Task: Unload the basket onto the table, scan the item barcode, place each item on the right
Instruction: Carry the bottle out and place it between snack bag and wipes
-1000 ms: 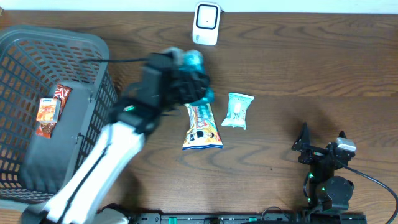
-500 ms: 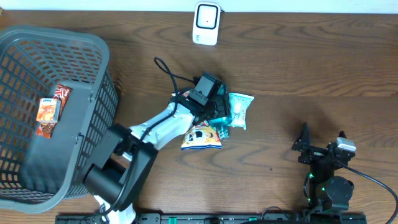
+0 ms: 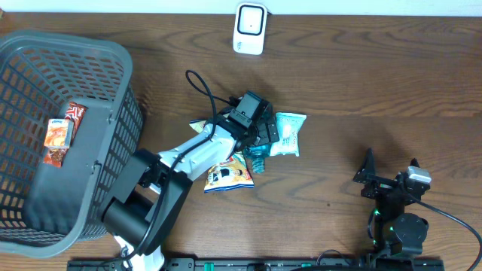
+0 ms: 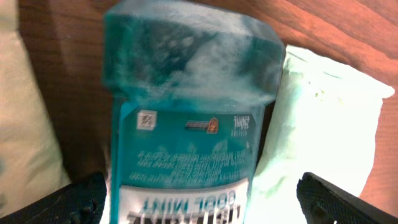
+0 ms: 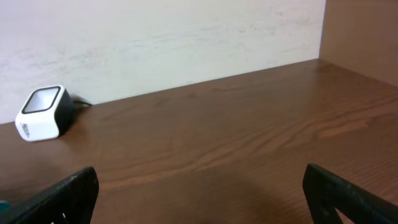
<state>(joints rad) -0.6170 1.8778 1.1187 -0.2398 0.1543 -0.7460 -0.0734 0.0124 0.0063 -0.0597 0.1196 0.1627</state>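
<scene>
Hovering over the mouthwash bottle, our left gripper stands spread wide; our right gripper is spread wide too.

"What sits between the left gripper's fingers?"

"A teal mouthwash bottle lying on the wooden table, its label reading COOL MINT. The fingers stand wide, the right one clear of it."

"And beside it?"

"A pale green packet touches it on the right-finger side, and a cream packet lies past the left finger."
</scene>
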